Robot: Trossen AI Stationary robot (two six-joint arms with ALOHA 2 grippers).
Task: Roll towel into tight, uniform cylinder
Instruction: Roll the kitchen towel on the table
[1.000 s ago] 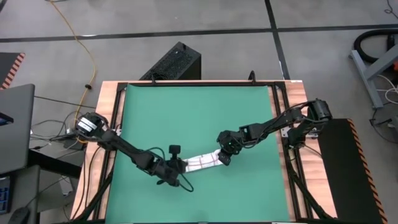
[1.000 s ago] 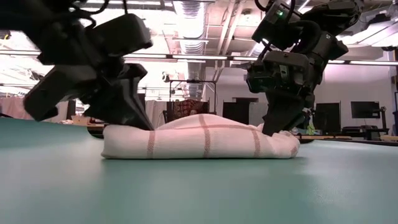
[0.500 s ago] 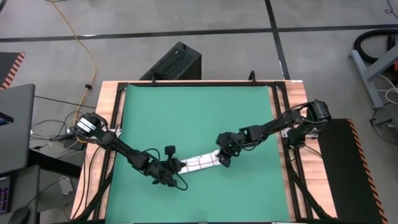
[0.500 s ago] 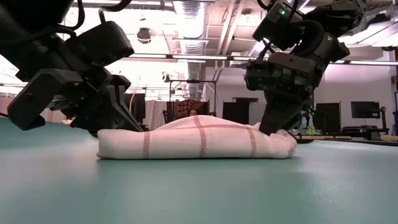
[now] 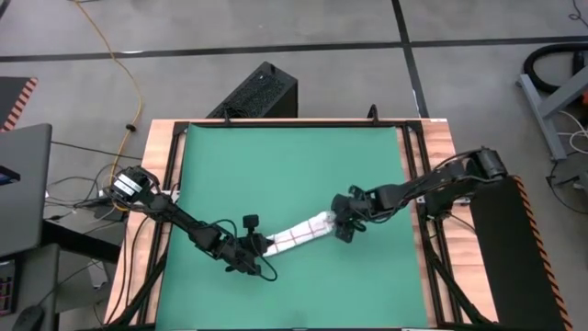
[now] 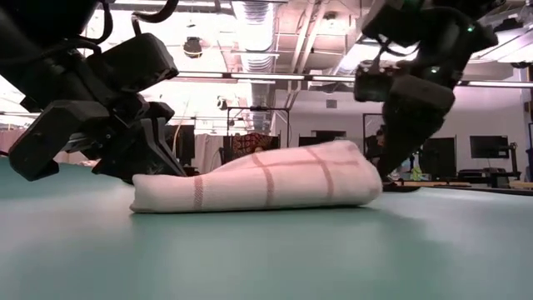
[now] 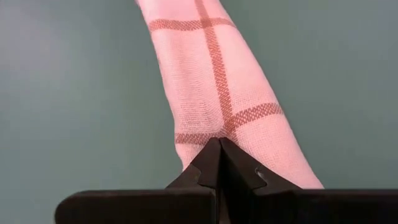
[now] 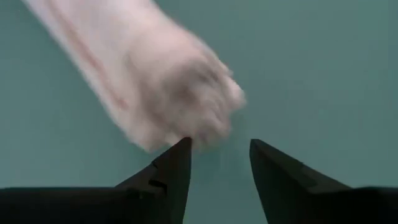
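Towel roll (image 5: pixel 302 232) lay w/ long axis left-near to right-far. Left gripper (image 5: pixel 264 245) pinched shut on near-left end; right gripper (image 5: pixel 345 230) spread apart, empty, just beside far-right end.

White towel (image 5: pixel 304 232), thin red grid checks; green mat (image 5: pixel 285 165); dark arms.

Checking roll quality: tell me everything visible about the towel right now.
The towel is a white soft cloth with thin red grid lines, rolled into a short sausage lying on the green mat. It runs diagonally between the arms, and the end nearer the right arm sits thicker and higher. The left gripper is shut at its other end; the right gripper is open, just off the thick end.
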